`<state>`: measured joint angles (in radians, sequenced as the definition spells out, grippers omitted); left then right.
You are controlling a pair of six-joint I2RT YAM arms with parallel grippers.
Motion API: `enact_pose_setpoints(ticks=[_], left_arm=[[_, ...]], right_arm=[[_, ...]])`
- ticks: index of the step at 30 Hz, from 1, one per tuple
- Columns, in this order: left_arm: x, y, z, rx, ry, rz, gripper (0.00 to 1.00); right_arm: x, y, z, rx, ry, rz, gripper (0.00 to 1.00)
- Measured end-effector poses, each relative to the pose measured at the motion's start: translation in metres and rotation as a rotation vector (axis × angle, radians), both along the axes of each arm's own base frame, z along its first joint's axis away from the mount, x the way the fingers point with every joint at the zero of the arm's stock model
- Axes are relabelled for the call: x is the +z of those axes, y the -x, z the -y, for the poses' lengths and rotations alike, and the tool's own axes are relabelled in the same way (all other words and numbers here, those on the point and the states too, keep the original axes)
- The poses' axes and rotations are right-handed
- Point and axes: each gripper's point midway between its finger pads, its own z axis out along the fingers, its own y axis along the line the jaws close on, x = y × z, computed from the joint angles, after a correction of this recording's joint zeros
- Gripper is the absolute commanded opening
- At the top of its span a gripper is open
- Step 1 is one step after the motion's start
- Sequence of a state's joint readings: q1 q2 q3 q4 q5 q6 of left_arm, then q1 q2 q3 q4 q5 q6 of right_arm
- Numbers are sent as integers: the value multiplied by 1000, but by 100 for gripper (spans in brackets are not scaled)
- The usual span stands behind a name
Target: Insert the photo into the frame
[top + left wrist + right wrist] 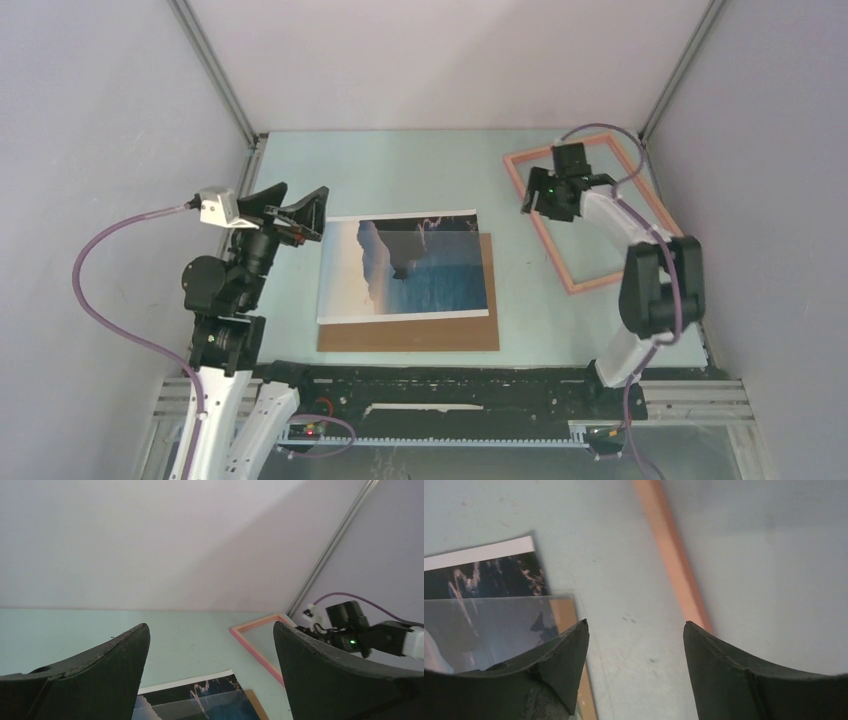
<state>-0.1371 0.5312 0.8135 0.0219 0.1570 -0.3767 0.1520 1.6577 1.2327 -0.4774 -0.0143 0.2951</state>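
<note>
The right gripper point(635, 626), gaping like the left gripper point(211, 628), is hiding part of the frame point(553, 255) while the photo point(405, 265), outside it, is covering most of a cardboard sheet point(410, 336).

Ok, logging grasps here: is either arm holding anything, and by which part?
Nothing is held: the left gripper and right gripper both have open, empty jaws.

No readable text in any view.
The rectangular paper sea-and-cliff print point(405, 265) and the thin salmon-pink rectangular frame point(556, 258) to its right carry no legible lettering, labels, brands or numbers.
</note>
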Motion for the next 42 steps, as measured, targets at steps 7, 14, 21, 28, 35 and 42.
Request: enact_pose_setpoints(ticks=[7, 14, 21, 28, 35, 42], left_arm=[[-16, -18, 9, -25, 14, -71, 100], [-116, -66, 42, -55, -14, -449, 100], [-213, -58, 68, -72, 15, -750, 100], [-266, -36, 95, -102, 28, -884, 100], [-284, -21, 135, -175, 41, -917, 100], [-280, -15, 160, -238, 58, -877, 100]], right_arm=[[-35, -27, -85, 117, -156, -63, 73], [-58, -2, -119, 126, -355, -122, 70], [-66, 24, -99, 91, -414, -184, 73], [-37, 38, -57, 96, -252, -103, 75], [-40, 35, 9, 12, 61, -143, 63], [-65, 45, 50, -60, 150, -262, 55]])
